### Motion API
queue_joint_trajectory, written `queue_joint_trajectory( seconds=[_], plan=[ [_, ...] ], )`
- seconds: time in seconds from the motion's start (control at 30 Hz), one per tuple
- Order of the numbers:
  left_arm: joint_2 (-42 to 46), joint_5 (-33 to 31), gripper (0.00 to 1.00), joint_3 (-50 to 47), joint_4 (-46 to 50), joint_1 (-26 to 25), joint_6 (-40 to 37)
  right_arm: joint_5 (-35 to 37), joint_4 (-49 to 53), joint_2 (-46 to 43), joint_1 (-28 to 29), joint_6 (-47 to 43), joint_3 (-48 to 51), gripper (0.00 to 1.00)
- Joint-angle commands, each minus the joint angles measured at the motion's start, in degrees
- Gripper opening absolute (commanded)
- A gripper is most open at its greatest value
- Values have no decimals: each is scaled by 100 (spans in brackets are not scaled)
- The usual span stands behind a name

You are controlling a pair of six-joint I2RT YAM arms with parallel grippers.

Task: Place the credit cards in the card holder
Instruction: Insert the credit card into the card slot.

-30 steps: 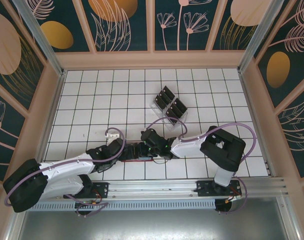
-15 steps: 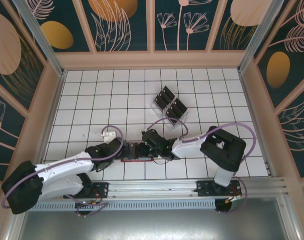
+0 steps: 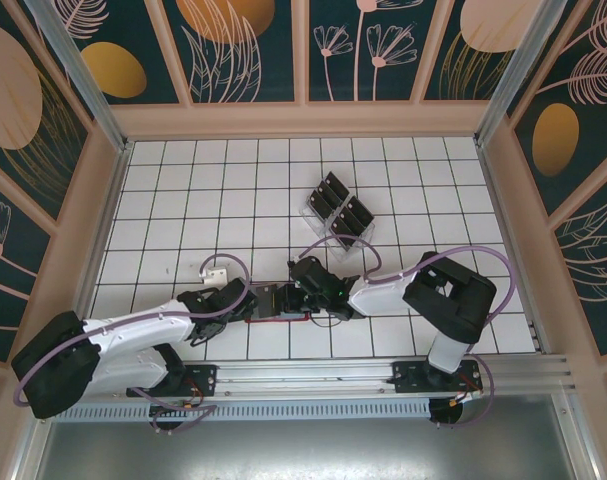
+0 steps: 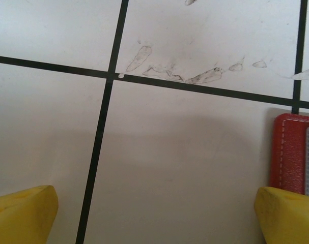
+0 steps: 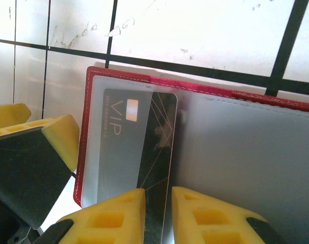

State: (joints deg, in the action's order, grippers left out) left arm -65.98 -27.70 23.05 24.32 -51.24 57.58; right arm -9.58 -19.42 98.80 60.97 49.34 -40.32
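The card holder [image 5: 246, 147], a red wallet, lies open on the tiled table, greyish pockets up. A black credit card [image 5: 162, 142] marked VIP sits partly under the clear left pocket. My right gripper [image 5: 158, 195] is part open at the card's near end. In the top view my right gripper [image 3: 301, 290] hovers over the wallet [image 3: 283, 318]. My left gripper [image 4: 154, 203] is open just left of the wallet's red edge [image 4: 291, 152], with only bare tile between its fingers. Its yellow fingers [image 5: 57, 137] stand beside the wallet's left edge. More black cards stand in the clear rack [image 3: 338, 210].
The clear slotted rack stands behind the wallet, about two tiles away. A small white piece [image 3: 218, 268] lies by the left arm's cable. Wooden walls [image 3: 303, 120] ring the white tiled table [image 3: 183, 200]. A metal rail [image 3: 313, 375] runs along the near edge.
The left arm has swung slightly, its gripper ending close to the wallet's left edge. The right gripper has edged a little to the right over the wallet.
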Motion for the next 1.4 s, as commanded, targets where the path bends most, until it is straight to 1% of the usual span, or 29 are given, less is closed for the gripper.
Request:
queue_joint_trajectory(
  seconds=[0.0,0.33,0.67,1.0,1.03,1.13,1.2,1.37],
  plan=[
    [-106,-89,99,-60,97,-16,174,79,354,-38,-94,-201,191,21],
    [-318,260,99,-208,-422,-10,78,-50,454,-94,-34,-258,51,19],
    [-88,441,99,-432,-721,-24,78,-120,691,42,133,-279,-344,15],
    [50,532,98,-554,-884,-23,73,-387,892,409,284,-373,-863,14],
    [66,542,99,-557,-885,-19,69,-418,877,435,279,-373,-870,14],
    [151,527,99,-565,-851,-20,73,-385,835,372,284,-333,-793,27],
    [238,502,98,-556,-791,-15,78,-298,779,235,284,-310,-675,31],
    [472,378,99,-514,-597,-17,110,-194,668,-137,286,-276,-459,33]
  ],
)
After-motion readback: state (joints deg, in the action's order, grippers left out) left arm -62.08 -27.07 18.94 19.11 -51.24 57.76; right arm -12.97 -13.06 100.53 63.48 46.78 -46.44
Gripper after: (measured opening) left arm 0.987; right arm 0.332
